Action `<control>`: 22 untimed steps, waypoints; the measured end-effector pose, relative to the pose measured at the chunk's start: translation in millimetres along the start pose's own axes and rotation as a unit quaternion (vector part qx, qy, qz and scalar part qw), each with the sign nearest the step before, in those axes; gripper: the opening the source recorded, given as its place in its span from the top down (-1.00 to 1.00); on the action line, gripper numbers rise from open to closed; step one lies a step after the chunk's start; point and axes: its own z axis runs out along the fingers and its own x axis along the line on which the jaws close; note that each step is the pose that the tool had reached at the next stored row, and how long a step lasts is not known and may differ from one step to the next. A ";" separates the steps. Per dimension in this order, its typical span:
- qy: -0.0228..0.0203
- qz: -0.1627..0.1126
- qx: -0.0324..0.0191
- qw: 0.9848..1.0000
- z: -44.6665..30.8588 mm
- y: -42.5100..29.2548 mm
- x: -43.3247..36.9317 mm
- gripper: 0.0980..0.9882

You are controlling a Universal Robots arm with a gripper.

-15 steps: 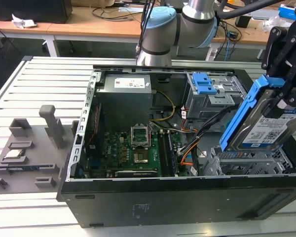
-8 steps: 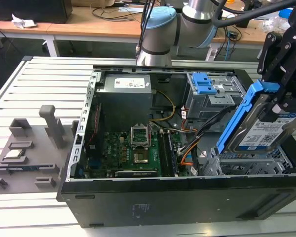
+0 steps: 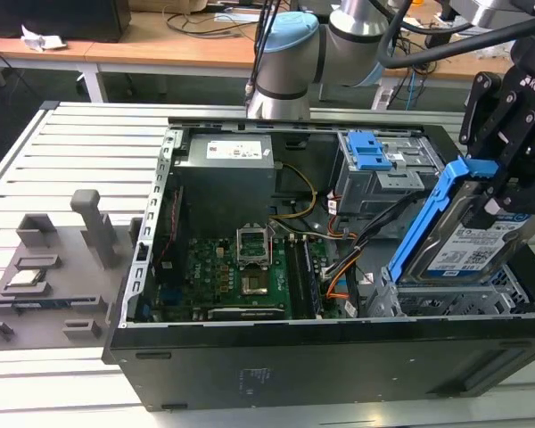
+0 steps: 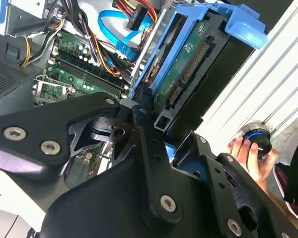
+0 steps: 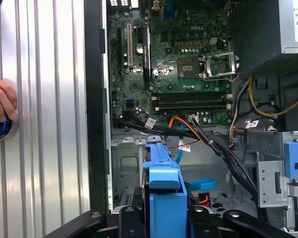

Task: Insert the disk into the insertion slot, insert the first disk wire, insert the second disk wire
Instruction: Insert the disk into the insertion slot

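Gripper [image 3: 497,189] w/ disk [image 3: 468,250], tilted @ slot [image 3: 455,300]

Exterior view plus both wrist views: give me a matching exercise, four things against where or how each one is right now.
Things:
1. the disk
2. the insertion slot
3. the second disk wire
4. a person's hand

States:
A. resting on a round knob on the table, outside the computer case
B. lying in a loose light-blue loop inside the case
C. held tilted between the fingers
D. low perforated cage directly under the tilted load, at the exterior view's right

Pairs: 1-C, 2-D, 3-B, 4-A
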 end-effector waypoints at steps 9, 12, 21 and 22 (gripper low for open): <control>0.000 0.000 0.000 1.000 12.9 -0.5 0.0 0.41; 0.000 0.000 0.000 1.000 20.6 -0.9 -0.1 0.41; 0.000 0.000 0.000 1.000 37.5 -1.6 -0.1 0.41; 0.000 0.000 0.000 1.000 38.3 -1.6 -0.1 0.41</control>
